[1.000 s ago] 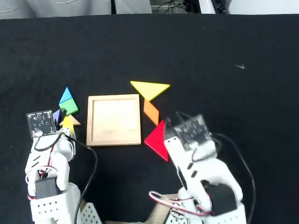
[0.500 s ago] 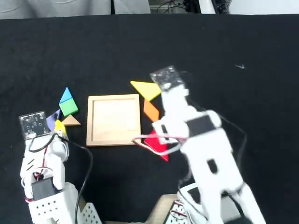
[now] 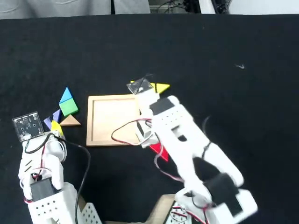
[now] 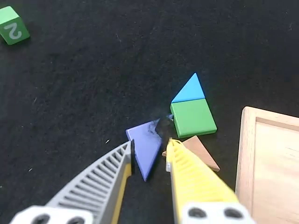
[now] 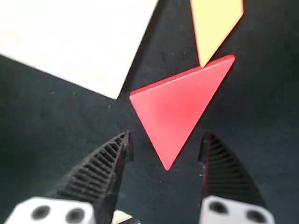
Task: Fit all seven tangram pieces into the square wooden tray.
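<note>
The square wooden tray (image 3: pixel 113 120) lies mid-table with nothing in it. Left of it sit a blue triangle (image 3: pixel 66 95), a green square (image 3: pixel 69 107), a tan triangle (image 3: pixel 71 121) and a purple triangle (image 3: pixel 49 122). My left gripper (image 4: pixel 149 147) is open, its fingers on either side of the purple triangle (image 4: pixel 145 149). My right gripper (image 5: pixel 166 140) is open low over the red triangle (image 5: pixel 180 107), whose tip lies between the fingers. The orange parallelogram (image 5: pixel 215 23) touches the red triangle's edge. The yellow triangle (image 3: pixel 161 87) shows partly behind the right arm (image 3: pixel 173 126).
A green numbered cube (image 4: pixel 11 25) sits well away from the pieces. The tray's corner (image 5: pixel 79 37) is close beside the red triangle. The right arm covers the tray's right edge in the high view. Black cloth stretches open to the far and right sides.
The right arm has swung from its folded pose out over the red and orange pieces beside the tray. The left arm has shifted slightly leftward, gripper still at the purple triangle.
</note>
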Controlling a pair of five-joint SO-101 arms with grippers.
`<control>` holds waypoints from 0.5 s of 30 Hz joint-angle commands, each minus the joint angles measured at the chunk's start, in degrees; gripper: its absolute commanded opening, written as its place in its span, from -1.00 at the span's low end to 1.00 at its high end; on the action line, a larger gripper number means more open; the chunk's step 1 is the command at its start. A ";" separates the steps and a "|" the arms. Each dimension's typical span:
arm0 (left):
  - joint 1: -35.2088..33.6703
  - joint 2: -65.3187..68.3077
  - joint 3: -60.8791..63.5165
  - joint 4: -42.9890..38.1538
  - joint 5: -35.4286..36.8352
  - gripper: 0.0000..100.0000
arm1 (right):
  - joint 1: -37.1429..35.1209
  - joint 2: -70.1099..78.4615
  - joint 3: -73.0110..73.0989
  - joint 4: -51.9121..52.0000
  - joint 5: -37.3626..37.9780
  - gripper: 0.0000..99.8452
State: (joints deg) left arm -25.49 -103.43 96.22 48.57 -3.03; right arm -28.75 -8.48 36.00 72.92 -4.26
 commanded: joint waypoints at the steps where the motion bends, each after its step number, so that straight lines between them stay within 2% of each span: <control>1: 0.04 -0.53 0.04 -0.44 0.62 -0.73 | -0.26 4.88 -3.82 -3.69 -2.73 -0.52; 15: 0.13 -0.53 0.04 -0.44 0.53 -0.73 | -2.11 9.54 -8.04 -4.75 -8.09 -0.52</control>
State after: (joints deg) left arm -25.49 -103.43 96.22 48.57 -3.03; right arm -29.80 1.19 30.73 68.70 -11.21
